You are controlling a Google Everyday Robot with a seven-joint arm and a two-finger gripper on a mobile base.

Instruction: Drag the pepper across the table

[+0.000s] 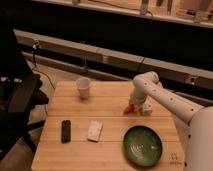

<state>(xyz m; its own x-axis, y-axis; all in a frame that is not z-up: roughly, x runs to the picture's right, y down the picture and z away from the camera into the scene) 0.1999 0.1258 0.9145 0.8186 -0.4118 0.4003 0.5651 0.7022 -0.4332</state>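
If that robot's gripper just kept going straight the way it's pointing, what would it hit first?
The gripper points down and slightly left, right at the tabletop, and the small red-orange pepper moves along with it. Just beneath lies the wooden table. So tabletop first, though depth is hard to judge here.

No text, label, brand or number can be read anywhere; a small dark mark sits on the table (pixel 107 155) at its 5 o'clock corner, too small to make out; the claw (pixel 136 107) hangs low over the table at about 2 o'clock, and it carries no legible marking.
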